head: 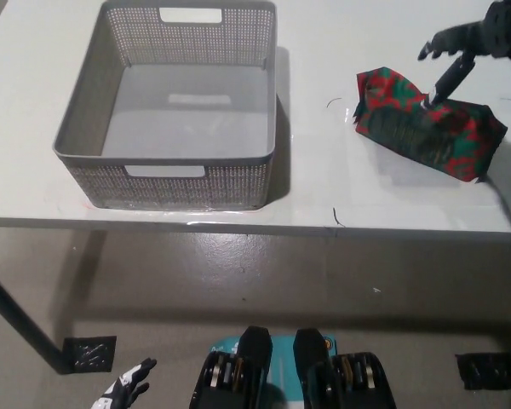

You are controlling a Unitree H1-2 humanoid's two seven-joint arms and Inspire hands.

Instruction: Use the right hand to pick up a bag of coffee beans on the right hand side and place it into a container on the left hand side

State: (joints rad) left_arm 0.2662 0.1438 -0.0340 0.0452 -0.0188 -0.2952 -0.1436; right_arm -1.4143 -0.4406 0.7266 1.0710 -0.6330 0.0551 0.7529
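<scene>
While resting flat: coffee bag (427,126), crinkled red-green foil, is seen on white table (324,183), right side.
Right hand (468,44): fingers spread, nothing held.
Container (177,175): grey perforated plastic, rectangular.
Left hand (126,393): low, fingers unclear.

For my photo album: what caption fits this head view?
Black right hand open over a red-green coffee bag; gray basket waits empty.
</scene>
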